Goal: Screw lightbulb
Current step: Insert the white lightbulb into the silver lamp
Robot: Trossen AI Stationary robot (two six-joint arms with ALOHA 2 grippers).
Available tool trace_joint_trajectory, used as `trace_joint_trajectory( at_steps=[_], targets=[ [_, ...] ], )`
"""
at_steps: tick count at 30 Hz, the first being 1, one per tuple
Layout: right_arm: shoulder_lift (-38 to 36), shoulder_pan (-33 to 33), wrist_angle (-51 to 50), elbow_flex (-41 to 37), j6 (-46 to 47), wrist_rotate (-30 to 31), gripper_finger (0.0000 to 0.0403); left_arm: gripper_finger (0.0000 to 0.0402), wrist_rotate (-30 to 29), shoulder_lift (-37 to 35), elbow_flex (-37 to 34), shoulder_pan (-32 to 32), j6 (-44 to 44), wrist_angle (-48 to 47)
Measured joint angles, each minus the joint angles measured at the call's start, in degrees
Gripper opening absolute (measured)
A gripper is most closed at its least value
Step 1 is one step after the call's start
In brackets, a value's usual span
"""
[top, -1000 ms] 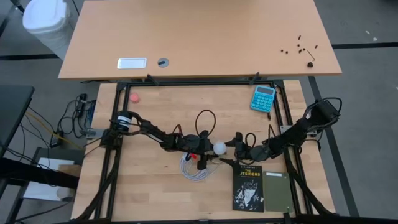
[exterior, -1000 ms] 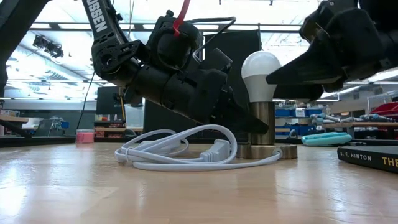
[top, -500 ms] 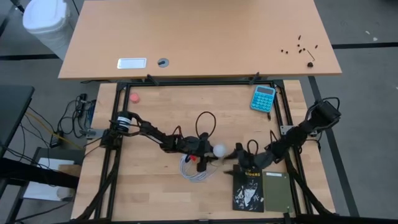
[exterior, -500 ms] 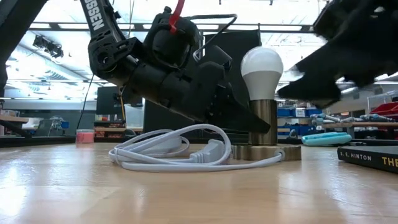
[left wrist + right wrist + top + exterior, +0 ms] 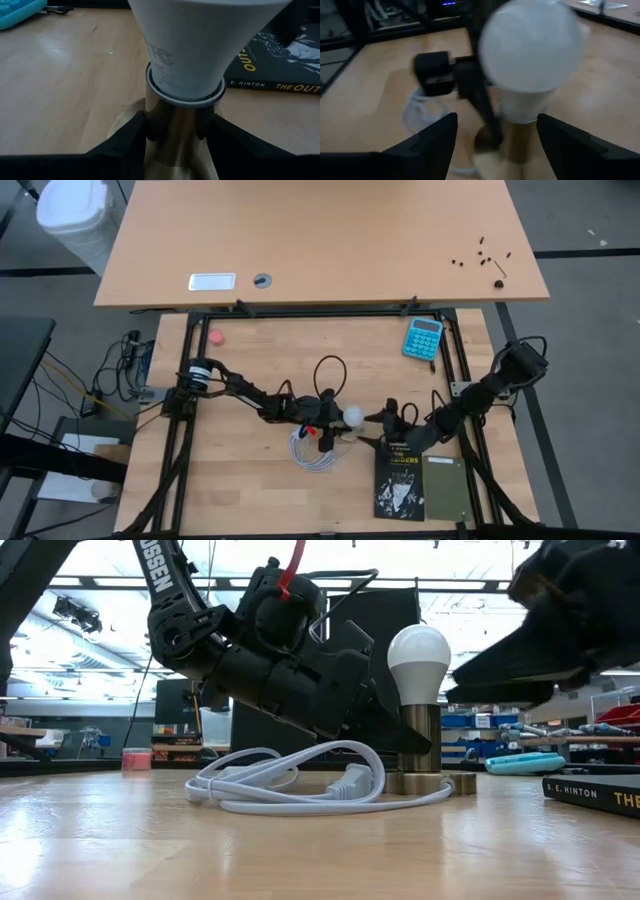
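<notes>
The white lightbulb (image 5: 419,660) stands upright in a brass-coloured socket (image 5: 421,735), whose round base rests on the table. My left gripper (image 5: 177,132) comes in from the table's left and is shut on the socket's column just under the bulb (image 5: 185,45). My right gripper (image 5: 495,145) is open just to the right of the bulb (image 5: 532,50). Its fingers are spread toward the bulb and I see no touch. In the high view the bulb (image 5: 353,416) lies between my left gripper (image 5: 335,420) and my right gripper (image 5: 383,420). My left gripper pinches the socket's upright column (image 5: 175,145) between its two fingers (image 5: 137,132), right below the bulb's neck. The fingers slant down from the table's left. The socket stands upright with its base (image 5: 430,783) on the table.
A coiled white cable (image 5: 290,785) lies on the table under my left gripper. A dark book (image 5: 400,480) and a green notebook (image 5: 445,488) lie near the front right. A blue calculator (image 5: 423,337) is at the far right and a small pink thing (image 5: 215,337) at the far left.
My right arm has swung a little toward the table's near edge and its wrist has turned, with the gripper staying just right of the bulb. The bulb and socket still stand upright in my left gripper's hold.
</notes>
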Motion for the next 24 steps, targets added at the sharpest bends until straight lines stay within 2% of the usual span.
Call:
trace_joint_trajectory(
  at_steps=[7,13,17,24],
  targets=[
    [0.0,-3.9,1.7,0.0,-3.3,-4.4,0.0294,0.0184,0.2,0.0,0.0,0.0,0.1,0.0],
    [0.0,-8.2,1.7,0.0,-7.0,-12.8,0.0317,0.0184,0.4,0.0,0.0,0.0,0.3,0.0],
    [0.0,-10.3,3.0,0.0,-10.6,-13.9,0.0334,0.0184,1.2,0.0,0.0,0.0,0.4,0.0],
    [0.0,-12.6,5.1,0.0,-13.9,-20.4,0.0345,0.0184,2.3,0.0,0.0,0.0,0.7,0.0]
  ],
)
